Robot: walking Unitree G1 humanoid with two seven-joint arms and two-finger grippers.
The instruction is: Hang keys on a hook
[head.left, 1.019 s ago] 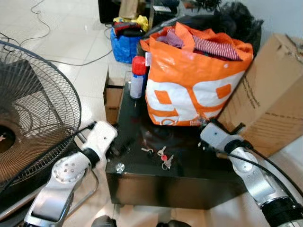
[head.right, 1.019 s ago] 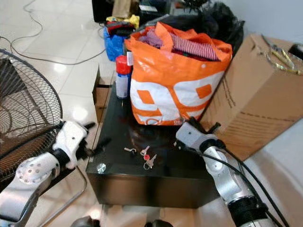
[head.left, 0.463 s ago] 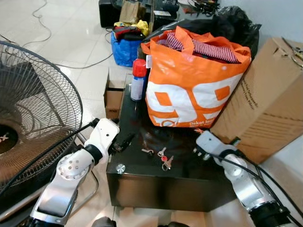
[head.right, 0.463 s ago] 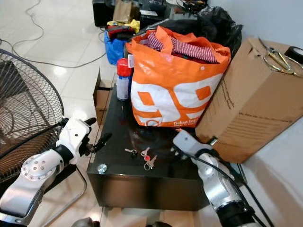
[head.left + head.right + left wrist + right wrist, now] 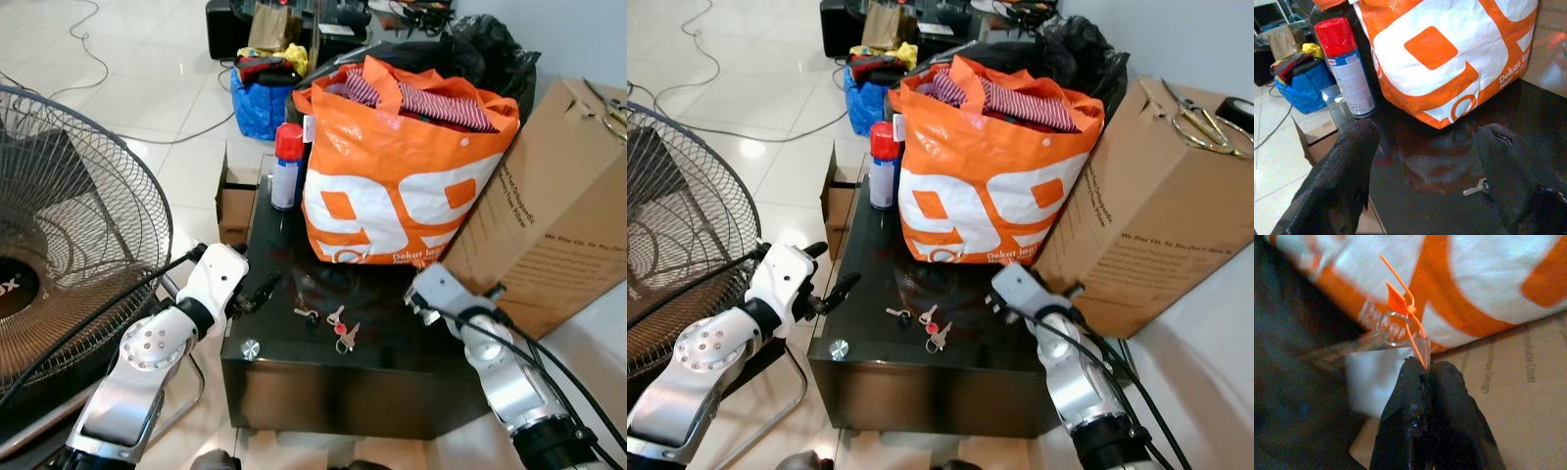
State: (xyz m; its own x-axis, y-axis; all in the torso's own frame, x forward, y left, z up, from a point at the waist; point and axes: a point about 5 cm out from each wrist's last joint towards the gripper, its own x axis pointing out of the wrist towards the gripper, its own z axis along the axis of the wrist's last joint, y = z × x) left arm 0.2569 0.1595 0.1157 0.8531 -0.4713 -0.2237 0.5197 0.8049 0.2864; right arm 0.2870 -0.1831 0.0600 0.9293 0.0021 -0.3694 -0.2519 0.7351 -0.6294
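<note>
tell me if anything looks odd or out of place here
The right gripper is shut on a clear hook with an orange tag, held loose in the air beside the orange bag, not mounted anywhere. The keys lie on the black table.

We were in a lived-in home, in a cluttered corner used for storage. The floor (image 5: 147, 88) was pale glossy tile with loose cables (image 5: 93, 54) trailing over it. A standing fan (image 5: 69, 255) stood at the left, a low black glass table (image 5: 323, 343) held a spray can (image 5: 286, 166) and an orange bag of clothes (image 5: 402, 166), and a cardboard box (image 5: 549, 215) sat at the right.
</note>
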